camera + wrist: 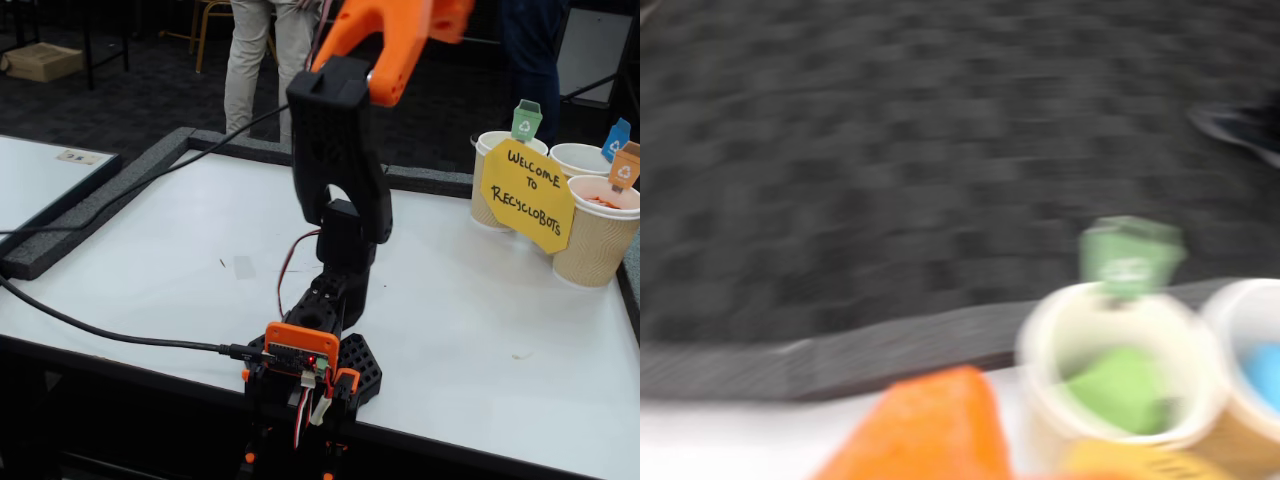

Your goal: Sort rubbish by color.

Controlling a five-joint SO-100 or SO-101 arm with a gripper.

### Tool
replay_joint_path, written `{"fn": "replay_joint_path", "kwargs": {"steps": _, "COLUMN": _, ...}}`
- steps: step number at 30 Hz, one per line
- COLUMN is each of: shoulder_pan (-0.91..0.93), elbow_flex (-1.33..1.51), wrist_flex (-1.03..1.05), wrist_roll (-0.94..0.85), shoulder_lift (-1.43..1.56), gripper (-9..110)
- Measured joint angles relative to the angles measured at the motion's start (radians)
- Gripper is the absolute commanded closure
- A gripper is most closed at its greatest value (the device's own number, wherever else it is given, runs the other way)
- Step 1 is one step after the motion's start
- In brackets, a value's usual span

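The wrist view is blurred. A green wad (1120, 390) lies inside a white paper cup (1040, 350) with a green tag (1130, 255). A light blue wad (1265, 375) lies in the cup to its right (1240, 305). In the fixed view a bit of orange (600, 201) shows inside the cup with the orange tag (595, 245). One orange finger (930, 430) of my gripper shows at the bottom of the wrist view, apart from the cups. In the fixed view the arm is raised high, and its orange end (400, 30) is cut off by the top edge. Nothing shows in the gripper.
Three cups stand at the table's far right (495, 185) behind a yellow "Welcome to Recyclobots" sign (527, 195). The arm's base (310, 365) sits at the front edge. A black cable (100, 325) crosses the left of the white table. People stand behind on dark carpet (890, 180).
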Motion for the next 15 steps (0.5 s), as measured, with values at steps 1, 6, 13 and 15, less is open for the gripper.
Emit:
{"fn": "replay_joint_path", "kwargs": {"steps": 1, "shoulder_pan": -0.04, "elbow_flex": 0.0, "wrist_flex": 0.026, "wrist_roll": 0.0, "shoulder_lift": 0.014, "gripper": 101}}
{"fn": "replay_joint_path", "kwargs": {"steps": 6, "shoulder_pan": -0.221, "elbow_flex": 0.0, "wrist_flex": 0.132, "wrist_roll": 0.0, "shoulder_lift": 0.061, "gripper": 101}}
{"fn": "replay_joint_path", "kwargs": {"steps": 13, "shoulder_pan": -0.46, "elbow_flex": 0.0, "wrist_flex": 0.242, "wrist_roll": 0.0, "shoulder_lift": 0.103, "gripper": 101}}
{"fn": "replay_joint_path", "kwargs": {"steps": 15, "shoulder_pan": -0.531, "elbow_flex": 0.0, "wrist_flex": 0.272, "wrist_roll": 0.0, "shoulder_lift": 0.115, "gripper": 101}}
